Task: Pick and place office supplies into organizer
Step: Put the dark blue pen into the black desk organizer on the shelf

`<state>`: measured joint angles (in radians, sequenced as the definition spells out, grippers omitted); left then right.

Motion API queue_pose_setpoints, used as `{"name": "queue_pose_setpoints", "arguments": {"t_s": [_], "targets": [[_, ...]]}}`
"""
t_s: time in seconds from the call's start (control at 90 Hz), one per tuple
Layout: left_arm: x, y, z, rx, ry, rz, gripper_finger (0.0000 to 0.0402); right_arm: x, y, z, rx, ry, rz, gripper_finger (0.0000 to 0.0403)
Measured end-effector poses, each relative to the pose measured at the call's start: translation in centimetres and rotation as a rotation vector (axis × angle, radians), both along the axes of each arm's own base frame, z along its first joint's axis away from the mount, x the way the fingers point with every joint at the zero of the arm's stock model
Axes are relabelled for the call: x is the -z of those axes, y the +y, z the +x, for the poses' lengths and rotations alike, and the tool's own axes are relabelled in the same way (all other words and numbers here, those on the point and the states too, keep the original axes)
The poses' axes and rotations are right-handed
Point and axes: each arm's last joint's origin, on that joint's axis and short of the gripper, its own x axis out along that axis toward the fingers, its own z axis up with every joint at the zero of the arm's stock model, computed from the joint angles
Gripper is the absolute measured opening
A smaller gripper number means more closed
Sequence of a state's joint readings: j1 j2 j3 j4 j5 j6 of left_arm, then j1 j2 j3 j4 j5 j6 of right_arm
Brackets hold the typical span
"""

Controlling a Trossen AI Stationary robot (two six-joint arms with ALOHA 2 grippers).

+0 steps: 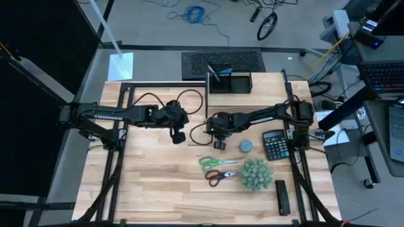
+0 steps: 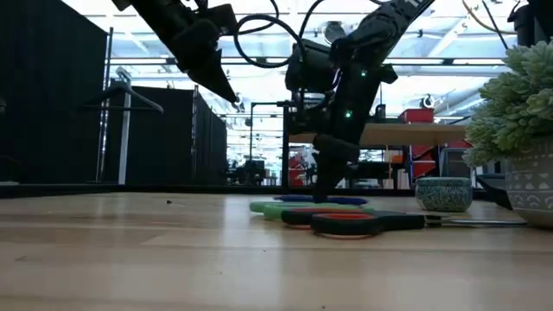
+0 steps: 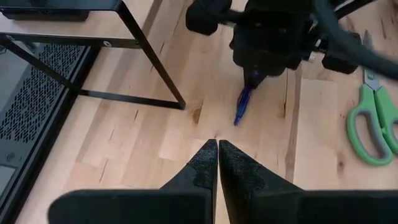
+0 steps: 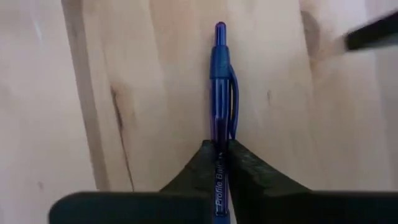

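Two dark jaws of the right gripper point(image 4: 221, 155) are pinched onto a blue pen point(image 4: 221, 81), which runs straight out ahead of them with its clip and button end clear — the barrel sits centred between the tips, low over the tabletop point(image 1: 158, 183). To do this step well, I judge the squeeze should hold firm and the lift go straight up until the far end is free of the wood, so the pen does not pivot in the tips. Just beside the jaws lies a small blue-grey disc point(image 1: 245, 145), and nearer the front edge the green scissors point(image 1: 218, 162) and red scissors point(image 1: 221, 176); a rising path keeps clear of them. Beyond, at the back edge, stands the organizer point(image 1: 230, 82), already with a pen upright inside — the wood between looks open. Off to the other side hangs the left gripper point(image 3: 217, 163), jaws pressed together on nothing, near enough to mind when swinging.
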<state>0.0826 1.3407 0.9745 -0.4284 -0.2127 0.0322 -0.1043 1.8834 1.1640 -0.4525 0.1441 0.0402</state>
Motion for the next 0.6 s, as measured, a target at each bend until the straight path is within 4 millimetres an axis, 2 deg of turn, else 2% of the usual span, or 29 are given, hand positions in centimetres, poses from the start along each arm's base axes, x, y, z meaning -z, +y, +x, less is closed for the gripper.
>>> {"name": "queue_pose_setpoints", "arguments": {"t_s": [0.211, 0.389, 0.6], "targets": [[0.0, 0.0, 0.0, 0.000, 0.002, 0.000, 0.0003, -4.4, 0.1, -1.0, -0.003, -0.117, -0.006, 0.0004], [0.0, 0.0, 0.0, 0.000, 0.000, 0.000, 0.0003, -10.0, -0.2, -2.9, 0.002, -0.306, -0.031, 0.0004], [0.0, 0.0, 0.0, 0.000, -0.002, 0.000, 0.0003, -16.4, -2.4, -5.5, 0.033, -0.598, -0.129, 0.0004]]}}
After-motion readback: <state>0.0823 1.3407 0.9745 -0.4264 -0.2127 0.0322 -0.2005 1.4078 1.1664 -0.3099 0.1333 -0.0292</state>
